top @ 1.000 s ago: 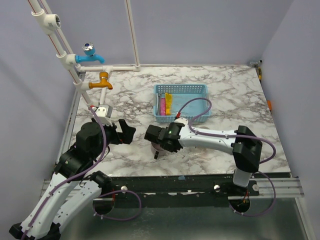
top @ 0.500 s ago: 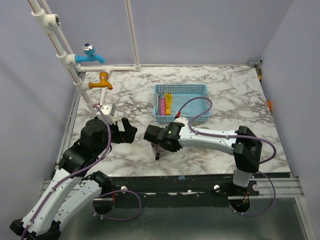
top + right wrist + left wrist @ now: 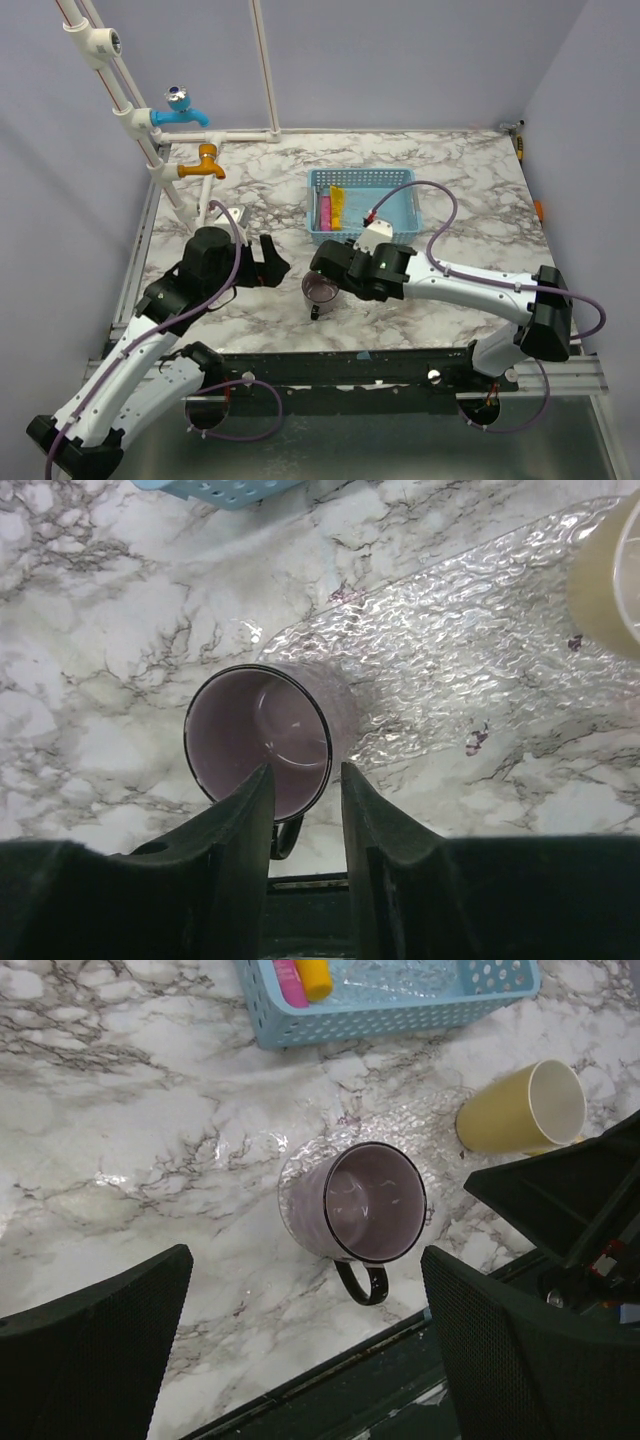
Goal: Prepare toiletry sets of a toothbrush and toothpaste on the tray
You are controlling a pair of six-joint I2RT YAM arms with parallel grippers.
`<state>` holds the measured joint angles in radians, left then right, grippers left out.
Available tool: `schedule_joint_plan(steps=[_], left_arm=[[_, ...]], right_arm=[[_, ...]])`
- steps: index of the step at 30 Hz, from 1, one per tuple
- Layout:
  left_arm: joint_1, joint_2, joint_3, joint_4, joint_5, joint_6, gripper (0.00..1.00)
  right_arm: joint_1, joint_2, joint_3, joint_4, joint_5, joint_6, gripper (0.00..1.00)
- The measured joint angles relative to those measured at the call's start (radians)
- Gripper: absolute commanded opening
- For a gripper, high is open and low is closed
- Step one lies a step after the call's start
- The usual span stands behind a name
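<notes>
A mauve cup [image 3: 320, 292] [image 3: 365, 1205] [image 3: 262, 740] with a black handle stands upright on the left end of a clear dimpled tray [image 3: 450, 670] [image 3: 400, 1125]. My right gripper [image 3: 305, 770] [image 3: 324, 277] hovers just over the cup's rim, its jaws a little apart and gripping nothing. My left gripper [image 3: 305, 1260] [image 3: 270, 262] is wide open just left of the cup. The yellow toothpaste [image 3: 337, 207] [image 3: 315, 975] and the pink toothpaste [image 3: 325, 211] [image 3: 291, 980] lie in a blue basket [image 3: 392, 180] [image 3: 400, 1018]. No toothbrush shows.
A cream mug [image 3: 520, 1108] [image 3: 610, 580] stands upright on the tray, right of the mauve cup. The table's front edge [image 3: 330, 1380] runs close below the cup. A blue tap [image 3: 180, 110] and an orange tap [image 3: 203, 162] hang on white pipes at the back left.
My right gripper has opened off the mauve cup's rim and risen. My left gripper has moved right, closer to the cup.
</notes>
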<state>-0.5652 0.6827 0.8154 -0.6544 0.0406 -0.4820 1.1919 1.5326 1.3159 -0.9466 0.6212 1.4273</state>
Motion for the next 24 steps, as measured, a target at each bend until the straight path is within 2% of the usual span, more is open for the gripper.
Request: schedule_joint_plan(steps=[5, 12, 20, 24], left_arm=[[0.0, 0.05, -0.025, 0.003, 0.051, -0.032, 0.85], [-0.008, 0.21, -0.05, 0.004, 0.13, -0.065, 0.76], [-0.072, 0.367, -0.041, 0.011, 0.135, -0.09, 0.7], [-0.093, 0.428, -0.022, 0.019, 0.132, -0.099, 0.64]], right_arm=[[0.0, 0.001, -0.022, 0.013, 0.011, -0.103, 0.37], [0.0, -0.01, -0.103, 0.021, 0.055, -0.238, 0.36], [0.0, -0.14, -0.229, 0.118, 0.033, -0.383, 0.37], [0.0, -0.187, -0.25, 0.151, 0.012, -0.42, 0.37]])
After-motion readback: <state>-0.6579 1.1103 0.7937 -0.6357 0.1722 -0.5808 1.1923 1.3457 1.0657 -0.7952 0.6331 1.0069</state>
